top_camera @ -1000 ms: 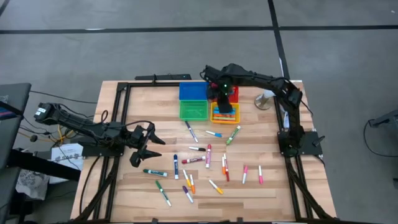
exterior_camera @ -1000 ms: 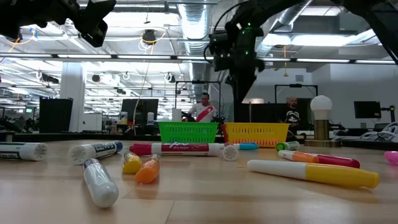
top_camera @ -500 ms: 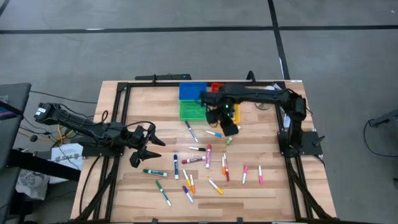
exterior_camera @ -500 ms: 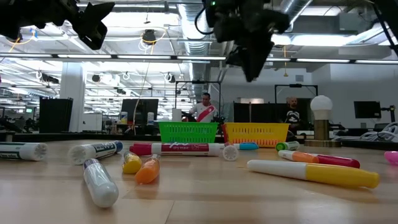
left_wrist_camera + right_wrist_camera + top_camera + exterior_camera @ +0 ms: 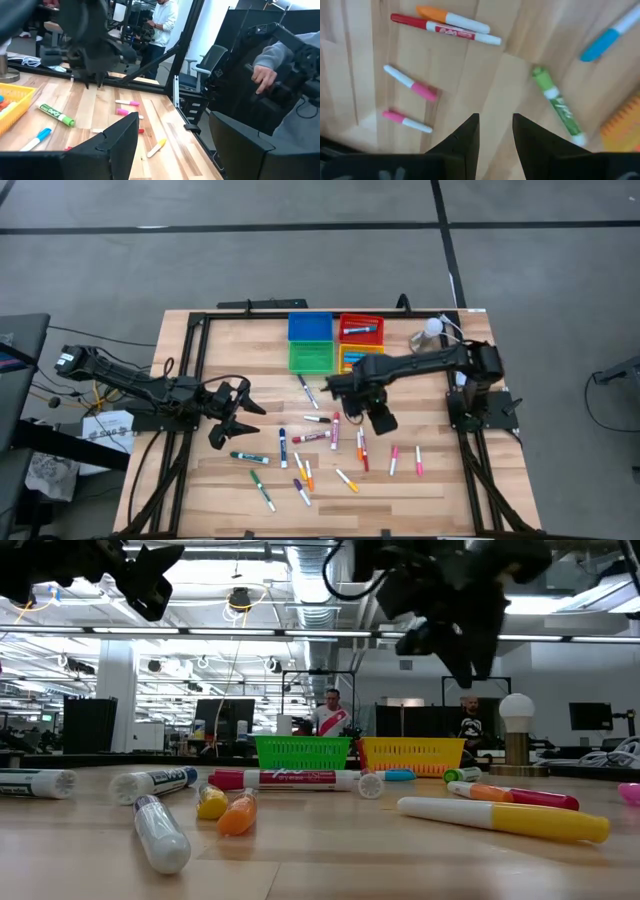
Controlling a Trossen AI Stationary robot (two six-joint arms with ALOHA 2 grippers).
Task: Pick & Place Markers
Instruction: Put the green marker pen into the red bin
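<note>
A wooden worktop (image 5: pixel 210 480) seen from above carries two dark robot arms, four square bins and many scattered markers (image 5: pixel 320 442). The bins sit together at the far middle: blue (image 5: pixel 309 327), red (image 5: pixel 361 328), green (image 5: pixel 311 357) and yellow (image 5: pixel 347 358). The right arm reaches in over the middle of the worktop; its end effector (image 5: pixel 381 420) hangs above the marker spread, near the bins, its two fingers (image 5: pixel 466 137) a narrow gap apart and holding nothing. Below it lie a green marker (image 5: pixel 557 102), a red one (image 5: pixel 445 29), an orange one (image 5: pixel 452 18) and two pink ones (image 5: pixel 410 84). The left end effector (image 5: pixel 238 412) waits at the left side, fingers spread wide and empty
</note>
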